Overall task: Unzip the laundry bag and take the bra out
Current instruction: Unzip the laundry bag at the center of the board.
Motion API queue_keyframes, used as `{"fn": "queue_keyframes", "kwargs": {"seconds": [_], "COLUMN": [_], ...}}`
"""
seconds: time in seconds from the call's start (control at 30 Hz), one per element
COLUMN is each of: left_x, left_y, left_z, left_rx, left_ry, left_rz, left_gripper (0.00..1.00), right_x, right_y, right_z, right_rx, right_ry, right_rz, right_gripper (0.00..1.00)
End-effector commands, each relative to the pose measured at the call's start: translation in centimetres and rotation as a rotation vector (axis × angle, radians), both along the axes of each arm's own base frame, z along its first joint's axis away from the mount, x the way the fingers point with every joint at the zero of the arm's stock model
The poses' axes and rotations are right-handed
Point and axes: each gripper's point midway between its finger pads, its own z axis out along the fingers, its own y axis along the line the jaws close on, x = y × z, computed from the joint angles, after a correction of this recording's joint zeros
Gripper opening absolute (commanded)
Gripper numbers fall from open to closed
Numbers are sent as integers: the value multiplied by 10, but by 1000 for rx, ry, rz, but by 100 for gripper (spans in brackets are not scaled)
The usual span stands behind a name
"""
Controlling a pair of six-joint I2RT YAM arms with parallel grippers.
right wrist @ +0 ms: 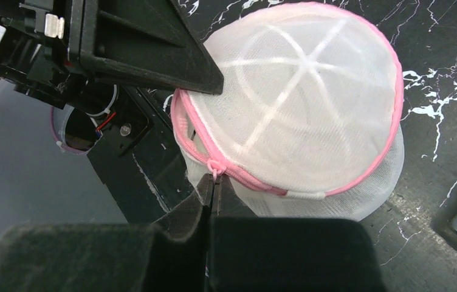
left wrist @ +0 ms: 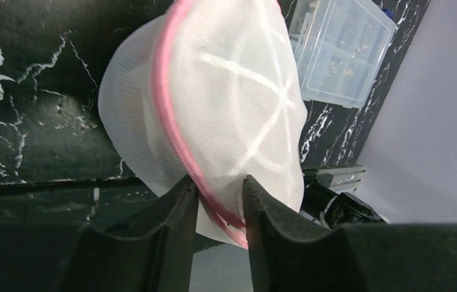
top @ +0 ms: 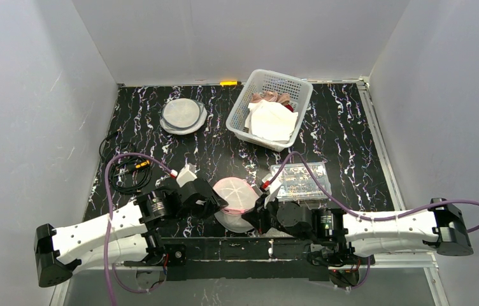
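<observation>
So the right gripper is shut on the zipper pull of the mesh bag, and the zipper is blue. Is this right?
Not fully. The zipper is pink, not blue, as the right wrist view shows. The rest holds: the right gripper is shut on the zipper pull of the mesh bag.

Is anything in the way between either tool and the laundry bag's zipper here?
Nothing visible. The right tool is shut on the zipper pull at the laundry bag's pink rim, and the left tool straddles that rim with no other object between.
</observation>
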Motion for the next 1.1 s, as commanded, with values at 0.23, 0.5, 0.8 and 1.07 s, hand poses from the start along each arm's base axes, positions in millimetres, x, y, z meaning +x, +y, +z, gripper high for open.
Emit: {"fn": "queue_keyframes", "kwargs": {"seconds": [0.23,0.5,0.8,1.07], "left_x": [14,14,13,17], "left_y": [29,37,39,22], "left_z": [-16,-16,-17,-14], "left_rx": [110,113,92,9], "left_ry": [-28,-35,-43,-70], "left_rz": [106,135,133,114], "left_gripper": [0,0,0,0], "right_x": [6,10,12,2], "right_y": [-8,-19,-27,-18], "right_z": [26,11,1,29], "right_rx": [72,38,30,179], "right_ry": [-12,0,21,162], "right_rz": [-46,-85,-118,-127], "right_gripper": [1,1,1,62]}}
